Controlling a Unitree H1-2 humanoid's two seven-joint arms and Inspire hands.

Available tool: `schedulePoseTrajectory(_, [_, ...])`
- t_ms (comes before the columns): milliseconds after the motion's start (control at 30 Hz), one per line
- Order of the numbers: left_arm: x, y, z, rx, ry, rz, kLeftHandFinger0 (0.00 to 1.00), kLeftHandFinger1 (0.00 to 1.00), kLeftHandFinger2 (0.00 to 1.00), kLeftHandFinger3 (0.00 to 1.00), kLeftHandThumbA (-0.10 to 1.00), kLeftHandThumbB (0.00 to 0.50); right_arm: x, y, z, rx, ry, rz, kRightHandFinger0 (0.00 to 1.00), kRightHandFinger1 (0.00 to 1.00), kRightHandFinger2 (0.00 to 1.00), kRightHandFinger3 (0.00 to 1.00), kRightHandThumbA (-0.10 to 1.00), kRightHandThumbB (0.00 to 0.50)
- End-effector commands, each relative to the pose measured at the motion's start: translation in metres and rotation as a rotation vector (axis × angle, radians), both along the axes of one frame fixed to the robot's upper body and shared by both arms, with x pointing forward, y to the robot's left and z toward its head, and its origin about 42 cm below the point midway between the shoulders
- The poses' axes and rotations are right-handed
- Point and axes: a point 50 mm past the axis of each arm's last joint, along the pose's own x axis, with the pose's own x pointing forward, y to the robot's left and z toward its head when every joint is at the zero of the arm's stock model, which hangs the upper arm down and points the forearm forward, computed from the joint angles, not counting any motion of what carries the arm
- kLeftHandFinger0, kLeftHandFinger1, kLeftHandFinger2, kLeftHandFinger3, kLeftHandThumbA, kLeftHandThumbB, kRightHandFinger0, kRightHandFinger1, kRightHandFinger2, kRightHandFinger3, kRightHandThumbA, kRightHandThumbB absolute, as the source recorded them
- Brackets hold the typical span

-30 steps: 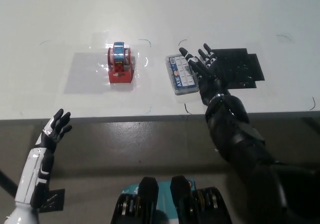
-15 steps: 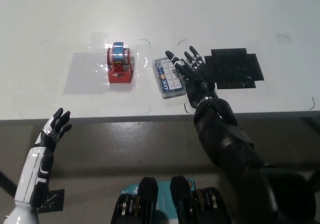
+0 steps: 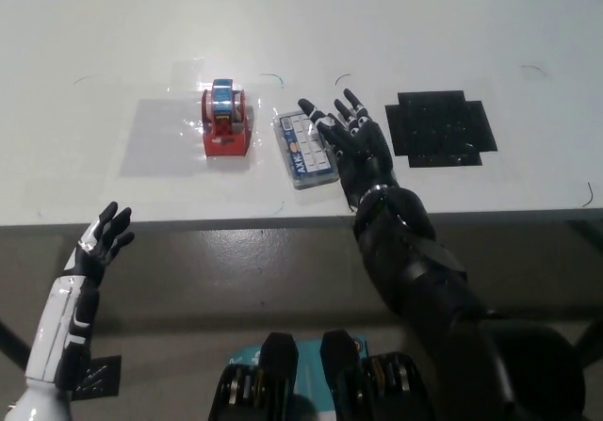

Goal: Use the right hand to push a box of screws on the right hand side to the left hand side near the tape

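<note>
The black right hand (image 3: 353, 143) is spread flat against the right side of the box of screws (image 3: 303, 149), just right of the tape (image 3: 226, 118). The box looks small, hard and smooth, so it should slide easily when pushed on its long side. The white left hand (image 3: 102, 239) is held open, low at the near left.

Black right hand (image 3: 353, 148) reached forward over the table with fingers spread flat; white left hand (image 3: 102, 242) rested low at lower left, fingers apart.
</note>
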Motion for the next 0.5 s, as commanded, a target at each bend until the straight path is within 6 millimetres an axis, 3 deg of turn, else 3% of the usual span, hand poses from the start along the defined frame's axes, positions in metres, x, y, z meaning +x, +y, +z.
schedulePoseTrajectory(0, [-0.002, 0.001, 0.014, 0.01, -0.064, -0.022, 1.0, 1.0, 1.0, 1.0, 1.0, 0.044, 0.006, 0.029, 0.035, 0.015, -0.081, 0.057, 1.0, 1.0, 1.0, 1.0, 1.0, 0.213])
schedulePoseTrajectory(167, [-0.003, 0.002, 0.014, 0.009, -0.065, -0.022, 1.0, 1.0, 1.0, 1.0, 1.0, 0.05, 0.001, 0.038, 0.031, 0.031, -0.064, 0.041, 1.0, 1.0, 1.0, 1.0, 1.0, 0.189])
schedulePoseTrajectory(400, [-0.002, 0.001, 0.016, 0.02, -0.073, -0.022, 1.0, 1.0, 1.0, 1.0, 1.0, 0.036, -0.006, 0.048, 0.025, 0.005, -0.048, 0.043, 1.0, 1.0, 1.0, 1.0, 1.0, 0.235])
schedulePoseTrajectory(467, [-0.002, 0.002, 0.017, 0.019, -0.072, -0.021, 1.0, 1.0, 1.0, 1.0, 1.0, 0.039, -0.005, 0.047, 0.026, 0.001, -0.052, 0.042, 1.0, 1.0, 1.0, 1.0, 1.0, 0.226])
